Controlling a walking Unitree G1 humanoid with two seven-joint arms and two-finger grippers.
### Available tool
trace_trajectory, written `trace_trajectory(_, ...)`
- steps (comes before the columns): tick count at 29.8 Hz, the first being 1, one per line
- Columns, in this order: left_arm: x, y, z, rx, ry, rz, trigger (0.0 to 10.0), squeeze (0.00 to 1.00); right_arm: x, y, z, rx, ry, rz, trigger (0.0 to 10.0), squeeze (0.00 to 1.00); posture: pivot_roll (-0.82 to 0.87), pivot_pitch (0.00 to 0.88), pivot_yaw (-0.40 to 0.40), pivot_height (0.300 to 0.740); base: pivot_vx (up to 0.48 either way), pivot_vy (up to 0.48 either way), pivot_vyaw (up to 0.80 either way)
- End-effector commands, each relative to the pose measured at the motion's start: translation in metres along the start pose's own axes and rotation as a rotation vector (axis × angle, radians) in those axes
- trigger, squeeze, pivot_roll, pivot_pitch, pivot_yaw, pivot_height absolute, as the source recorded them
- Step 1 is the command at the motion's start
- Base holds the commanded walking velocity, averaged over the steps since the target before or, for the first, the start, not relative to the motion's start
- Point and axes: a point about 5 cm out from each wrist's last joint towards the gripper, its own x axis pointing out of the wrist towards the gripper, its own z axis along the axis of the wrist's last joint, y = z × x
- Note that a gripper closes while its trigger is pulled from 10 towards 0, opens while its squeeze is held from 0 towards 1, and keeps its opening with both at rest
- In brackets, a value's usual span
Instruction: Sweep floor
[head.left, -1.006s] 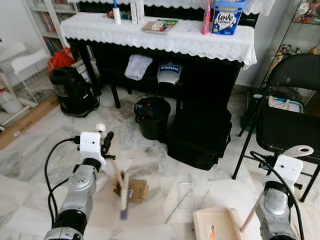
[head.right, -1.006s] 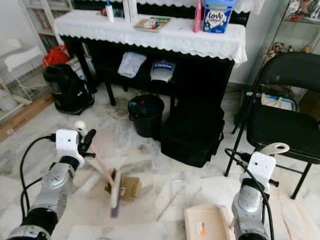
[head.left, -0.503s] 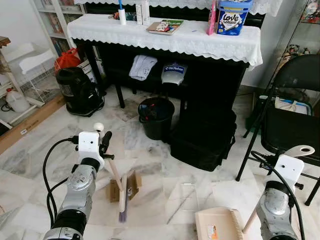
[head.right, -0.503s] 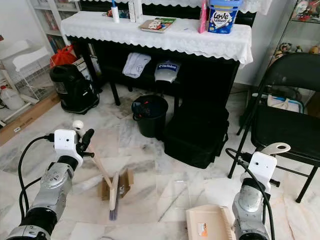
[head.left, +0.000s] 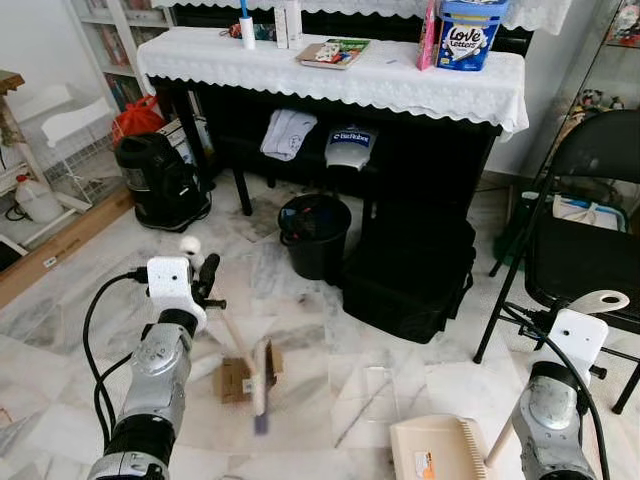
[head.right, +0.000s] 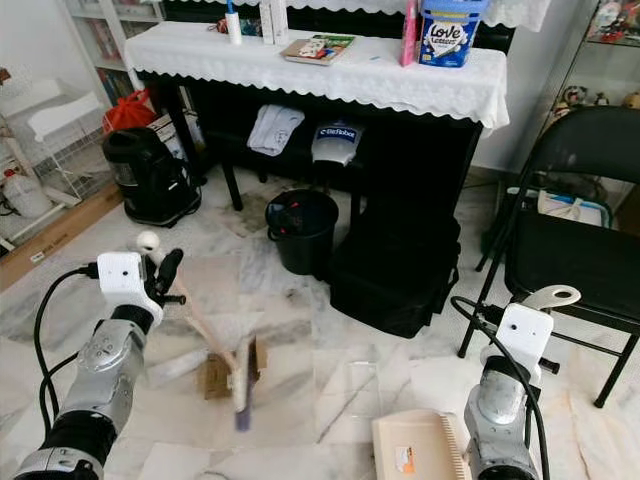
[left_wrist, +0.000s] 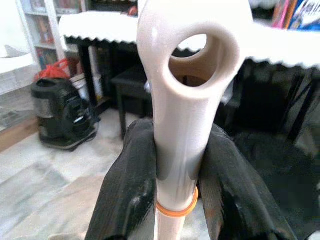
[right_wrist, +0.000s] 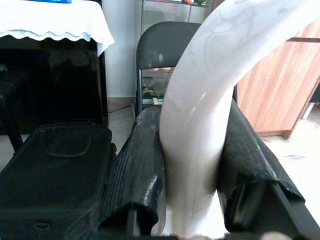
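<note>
Nearest the robot, at the right of the marble floor (head.left: 90, 300), the dustpan (head.left: 430, 450) is held low on the tiles, its cream handle (right_wrist: 200, 115) clamped between the black fingers of the right gripper (right_wrist: 192, 200); its place is unchanged from half a second ago. To its left, the brush (head.left: 261, 385) is blurred with motion and has been carried rightward across the floor since the earlier pictures, so that its head now lies at the right edge of the flattened cardboard piece (head.left: 235, 378) rather than over its middle. The brush's handle (left_wrist: 182, 125) is gripped tight between the fingers of the left gripper (left_wrist: 177, 200), near its looped end. The shift is judged to be a sweeping stroke under way, with the brush being driven toward the waiting dustpan, though a wide stretch of tile is yet to be crossed. Farther off, a black bin (head.left: 313, 235) and a black case (head.left: 405, 270) stand before the cloth-covered piano (head.left: 420, 85), well apart from the stroke.
</note>
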Motion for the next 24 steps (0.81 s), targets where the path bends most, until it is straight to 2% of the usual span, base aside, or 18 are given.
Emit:
trace_trajectory(1, 0.015, -0.006, 0.035, -0.048, -0.134, -0.030, 10.0, 0.00, 0.006, 0.002, 0.011, 0.015, -0.045, -0.001, 10.0, 0.00, -0.05, 0.000, 0.051, 0.740, 0.000, 0.000, 0.00)
trace_trajectory(8, 0.021, -0.014, 0.048, -0.127, -0.166, -0.077, 10.0, 0.00, 0.006, 0.003, 0.011, 0.018, -0.046, -0.001, 10.0, 0.00, -0.06, 0.000, 0.054, 0.740, 0.000, 0.000, 0.00)
trace_trajectory(11, 0.023, -0.022, 0.052, -0.155, -0.154, -0.146, 10.0, 0.00, 0.006, 0.003, 0.011, 0.018, -0.043, -0.001, 10.0, 0.00, -0.05, 0.000, 0.054, 0.740, 0.000, 0.000, 0.00)
trace_trajectory(12, 0.023, -0.026, 0.050, -0.153, -0.130, -0.183, 10.0, 0.00, 0.006, 0.004, 0.011, 0.018, -0.043, -0.002, 10.0, 0.00, -0.06, 0.000, 0.057, 0.740, 0.000, 0.000, 0.00)
trace_trajectory(14, 0.023, -0.026, 0.050, -0.153, -0.130, -0.183, 10.0, 0.00, 0.006, 0.004, 0.011, 0.018, -0.043, -0.002, 10.0, 0.00, -0.06, 0.000, 0.057, 0.740, 0.000, 0.000, 0.00)
trace_trajectory(15, 0.021, -0.029, 0.043, -0.145, -0.088, -0.207, 10.0, 0.00, 0.006, 0.003, 0.010, 0.017, -0.042, -0.004, 10.0, 0.00, -0.06, 0.000, 0.058, 0.740, 0.000, 0.000, 0.00)
trace_trajectory(18, 0.019, -0.030, 0.036, -0.131, -0.053, -0.220, 10.0, 0.00, 0.005, 0.003, 0.010, 0.017, -0.042, -0.006, 10.0, 0.00, -0.06, 0.000, 0.058, 0.740, 0.000, 0.000, 0.00)
trace_trajectory(19, 0.013, -0.030, 0.025, -0.105, -0.016, -0.222, 10.0, 0.00, 0.005, 0.003, 0.010, 0.017, -0.042, -0.007, 10.0, 0.00, -0.06, 0.000, 0.059, 0.740, 0.000, 0.000, 0.00)
trace_trajectory(24, 0.007, -0.024, 0.016, -0.085, 0.004, -0.165, 10.0, 0.00, 0.005, 0.003, 0.010, 0.020, -0.041, -0.001, 10.0, 0.00, -0.06, 0.000, 0.056, 0.740, 0.000, 0.000, 0.00)
